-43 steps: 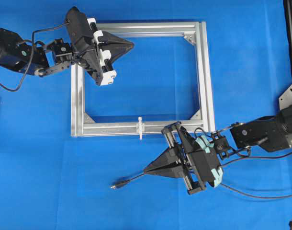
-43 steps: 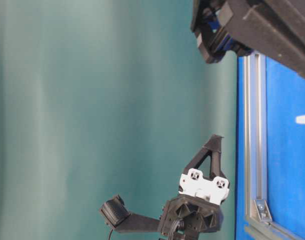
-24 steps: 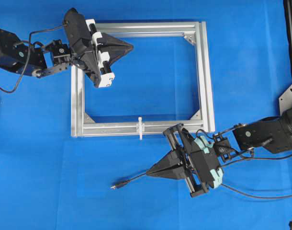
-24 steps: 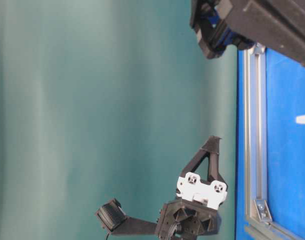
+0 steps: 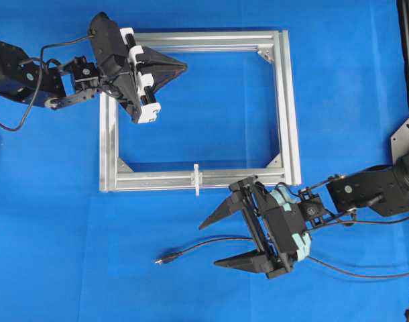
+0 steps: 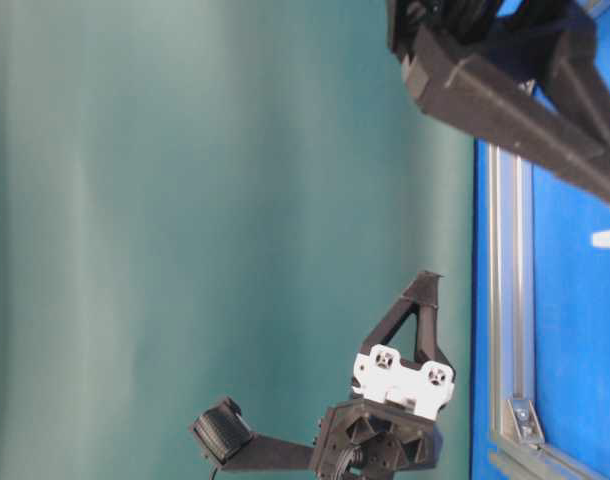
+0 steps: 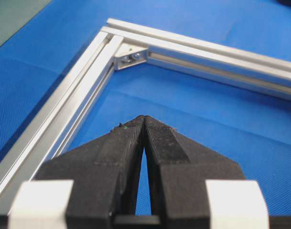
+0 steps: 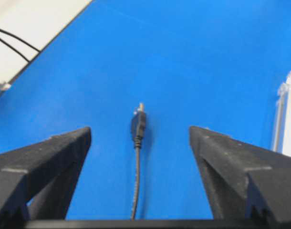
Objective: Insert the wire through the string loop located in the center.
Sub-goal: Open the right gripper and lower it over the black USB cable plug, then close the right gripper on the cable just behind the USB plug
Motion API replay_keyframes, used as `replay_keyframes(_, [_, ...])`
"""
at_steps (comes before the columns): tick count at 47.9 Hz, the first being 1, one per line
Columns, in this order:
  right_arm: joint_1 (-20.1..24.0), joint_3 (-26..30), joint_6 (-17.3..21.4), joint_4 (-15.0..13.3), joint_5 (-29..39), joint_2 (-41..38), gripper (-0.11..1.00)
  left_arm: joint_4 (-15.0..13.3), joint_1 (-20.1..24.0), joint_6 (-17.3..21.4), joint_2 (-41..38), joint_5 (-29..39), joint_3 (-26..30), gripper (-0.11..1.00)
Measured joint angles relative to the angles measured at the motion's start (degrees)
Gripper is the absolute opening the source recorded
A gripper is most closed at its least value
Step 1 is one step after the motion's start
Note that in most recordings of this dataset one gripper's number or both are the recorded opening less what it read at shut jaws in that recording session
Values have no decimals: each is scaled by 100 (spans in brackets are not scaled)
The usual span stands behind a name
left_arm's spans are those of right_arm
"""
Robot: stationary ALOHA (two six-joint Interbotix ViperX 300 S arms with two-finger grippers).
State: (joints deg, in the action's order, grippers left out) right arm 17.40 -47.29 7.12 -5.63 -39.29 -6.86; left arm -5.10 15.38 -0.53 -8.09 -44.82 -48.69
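A blue table (image 5: pixel 57 221) is seen from above. On it lies a rectangular silver frame (image 5: pixel 288 114) of aluminium bars.

The left gripper (image 5: pixel 184 65) is at the upper left, over the frame's top-left corner, pointing right along the top bar. Its two black fingers are pressed together at the tips and hold nothing. In the left wrist view the closed tips (image 7: pixel 144 119) hover above blue table inside the frame, with a corner bracket (image 7: pixel 131 56) beyond them.

The string loop (image 5: pixel 197 180) is a small white strip standing across the middle of the frame's bottom bar, sticking out a little on both sides. It also shows as a short white mark (image 6: pixel 609 239) at the right edge of the table-level view.

The right gripper (image 5: pixel 209 243) is at the lower right, below the frame's bottom-right corner, pointing left. Its fingers are spread wide, one tip up near the bottom bar, the other lower.

The wire (image 5: pixel 204 245) lies flat on the table between those open fingers, untouched by either. It runs left from under the gripper and ends in a small dark plug (image 5: pixel 165 259), below and left of the loop and well apart from it. In the right wrist view the plug (image 8: pixel 138 124) lies centred between the two spread fingers (image 8: pixel 45 157), pointing away from the camera.
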Motion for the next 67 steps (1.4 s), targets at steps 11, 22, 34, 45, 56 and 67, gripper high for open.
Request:
replay_keyframes(11, [0, 202, 53, 9, -9, -290, 74, 0, 0, 18, 0, -9, 0, 0])
replay_keyframes(22, [9, 536, 281, 26, -9, -905, 74, 0, 0, 35, 0, -9, -9, 0])
replay_keyframes(34, [0, 800, 334, 264, -9, -1503, 74, 0, 0, 44, 0, -9, -9, 0])
replay_keyframes(45, [-18, 879, 334, 360, -9, -1644, 71, 9, 0, 44, 0, -9, 0, 0])
replay_keyframes(56, [-26, 879, 308, 360, 0, -1652, 42, 9, 9, 44, 0, -9, -35, 0])
replay_keyframes(67, [-26, 879, 290, 360, 0, -1652, 2, 9, 9, 44, 0, -9, -35, 0])
